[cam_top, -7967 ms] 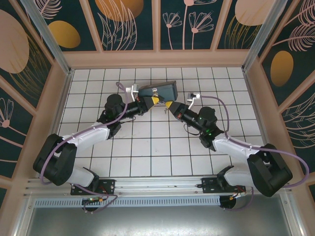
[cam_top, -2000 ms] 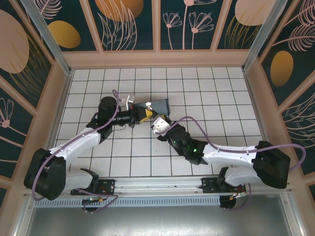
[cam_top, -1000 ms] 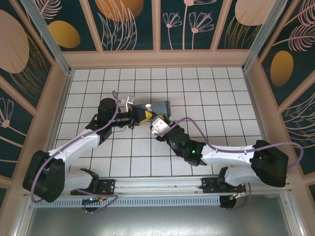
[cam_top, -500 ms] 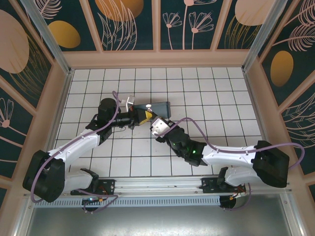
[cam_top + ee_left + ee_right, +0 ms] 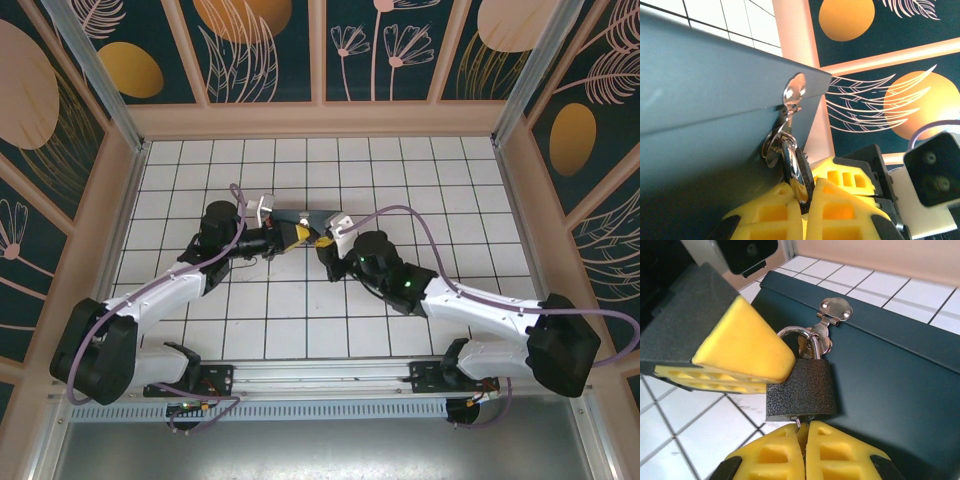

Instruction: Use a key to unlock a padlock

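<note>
You see very little of the key [image 5: 801,422]: just a thin sliver of metal between the underside of the padlock [image 5: 800,387] and the yellow tips of the right gripper [image 5: 805,430]. The rest is buried between those tips, which are pressed together on it. Whether it is seated in the keyway you cannot tell.

From the left wrist, the padlock appears edge-on as a shiny strip, its lower part swallowed by the left gripper [image 5: 807,187], which is clamped tight on it. In the right wrist view one yellow finger [image 5: 740,355] of that gripper covers the padlock's upper left corner; the other finger is hidden behind the body.

The padlock hangs by its shackle from the hasp [image 5: 835,307] on the front of the dark teal box [image 5: 890,370]. The box is cut off at the frame edges in both wrist views.

From above, the two grippers meet at the box front and the lock and key are too small to make out.

You have one padlock, one key, one box, one hasp, two grippers.
</note>
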Robot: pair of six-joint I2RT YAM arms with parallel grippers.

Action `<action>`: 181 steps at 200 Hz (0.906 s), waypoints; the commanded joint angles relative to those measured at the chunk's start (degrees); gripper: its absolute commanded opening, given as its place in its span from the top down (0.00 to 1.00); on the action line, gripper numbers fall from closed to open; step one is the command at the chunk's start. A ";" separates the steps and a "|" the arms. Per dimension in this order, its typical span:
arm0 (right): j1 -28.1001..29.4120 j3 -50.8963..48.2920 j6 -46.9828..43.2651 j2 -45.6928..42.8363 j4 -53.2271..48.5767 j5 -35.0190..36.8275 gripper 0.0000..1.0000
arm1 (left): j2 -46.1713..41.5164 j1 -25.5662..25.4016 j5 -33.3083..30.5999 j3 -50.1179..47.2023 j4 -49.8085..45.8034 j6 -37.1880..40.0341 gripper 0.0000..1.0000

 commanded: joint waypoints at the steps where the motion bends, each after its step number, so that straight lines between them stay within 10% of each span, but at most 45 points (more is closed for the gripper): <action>1: -2.24 0.07 15.33 -1.65 1.32 -7.98 1.00 | -0.73 -0.37 3.97 0.13 7.96 1.97 1.00; 47: -5.11 -1.66 27.18 -1.25 2.32 -15.65 1.00 | -1.79 -0.37 -0.89 -0.01 1.56 4.58 1.00; 131: -5.15 -1.48 21.75 0.62 -3.64 -10.52 1.00 | -0.63 -0.20 -3.66 -0.58 -2.93 6.03 1.00; 181: -5.96 -0.81 25.47 -0.26 -7.22 -7.43 0.82 | -1.52 1.14 -19.14 9.61 -26.98 18.85 0.62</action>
